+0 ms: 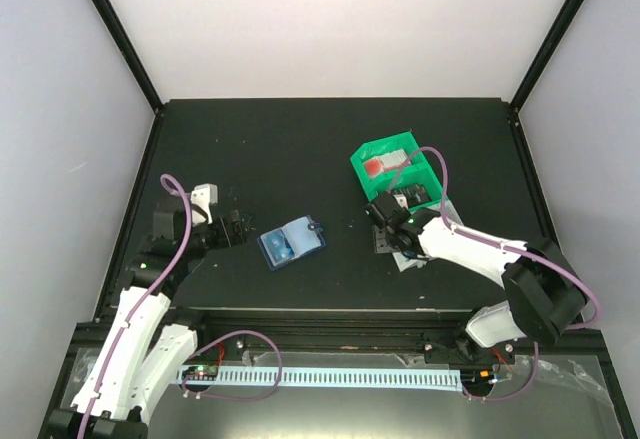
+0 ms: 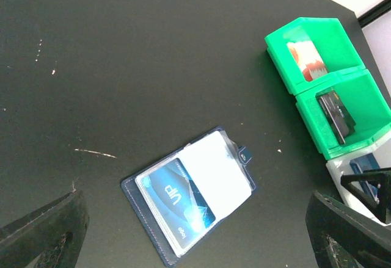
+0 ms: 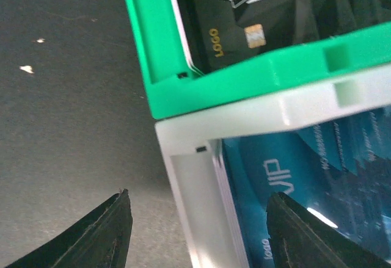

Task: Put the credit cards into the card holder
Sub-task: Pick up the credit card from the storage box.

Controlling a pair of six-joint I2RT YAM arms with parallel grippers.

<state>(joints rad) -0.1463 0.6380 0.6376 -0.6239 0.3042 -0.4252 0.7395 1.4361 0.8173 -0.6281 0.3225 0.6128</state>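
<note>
From above we see the card holder point(image 1: 292, 242) lying open on the dark surface point(image 1: 300, 149), between the two arms and well apart from the green bins point(image 1: 388, 145). The left wrist view lets us see best what is in it: a blue card point(image 2: 176, 204) in one pocket. There the left claw point(image 2: 194, 193) is released, its fingers point(image 2: 43, 234) spread to both lower corners with nothing between them. The overhead view mostly loses the white bin point(image 3: 244, 115) under the right arm. The right wrist camera shows it touching one of the green bins, which holds a black card point(image 3: 269, 11). The right claw point(image 3: 199, 192) is spread and grips nothing, with one finger outside the white wall and the other over a second blue card point(image 3: 305, 176) inside.
</note>
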